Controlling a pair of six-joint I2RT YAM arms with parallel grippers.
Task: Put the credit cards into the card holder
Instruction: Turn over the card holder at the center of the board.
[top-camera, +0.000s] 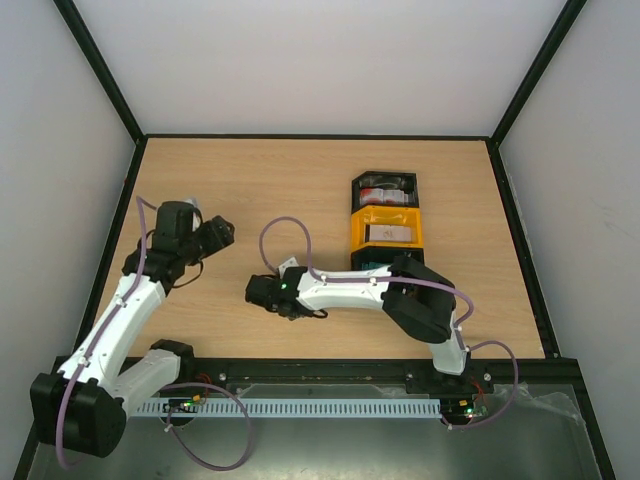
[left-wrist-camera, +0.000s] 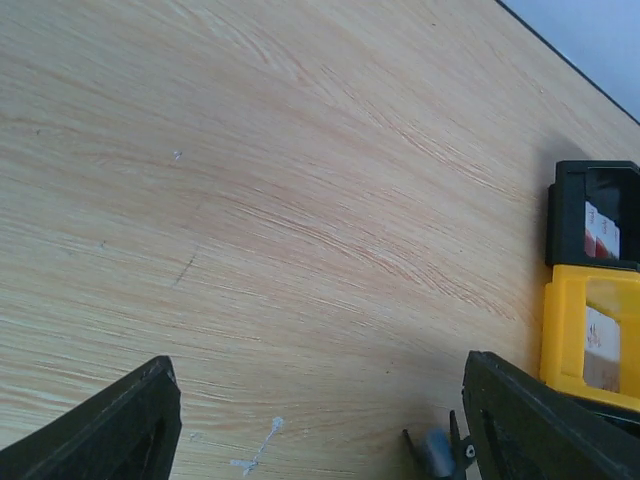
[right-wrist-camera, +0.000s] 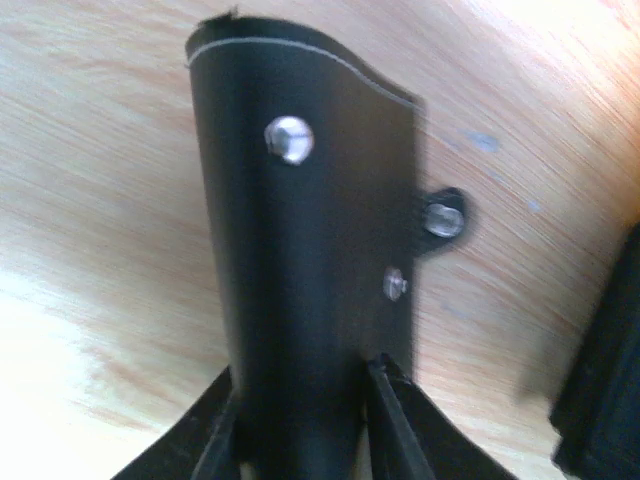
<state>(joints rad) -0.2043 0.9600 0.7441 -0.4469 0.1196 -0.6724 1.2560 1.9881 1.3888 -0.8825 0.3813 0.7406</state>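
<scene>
The right hand (right-wrist-camera: 305, 395) clamps the card holder (right-wrist-camera: 300, 250), probably light, floppy leather best pinched by one edge. The left hand (left-wrist-camera: 320, 400) stands apart, empty.

A black leather-like card holder (right-wrist-camera: 300, 260), silver snaps showing, fills frame centre. Red-and-white plastic credit cards (top-camera: 385, 190) lie right of centre, a pale card (top-camera: 388, 232) just below.

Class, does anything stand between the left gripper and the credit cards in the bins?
Nothing on the table: bare wood runs from the open left gripper to the black bin and yellow bin holding the credit cards. Only the right arm's cable arches nearby.
</scene>
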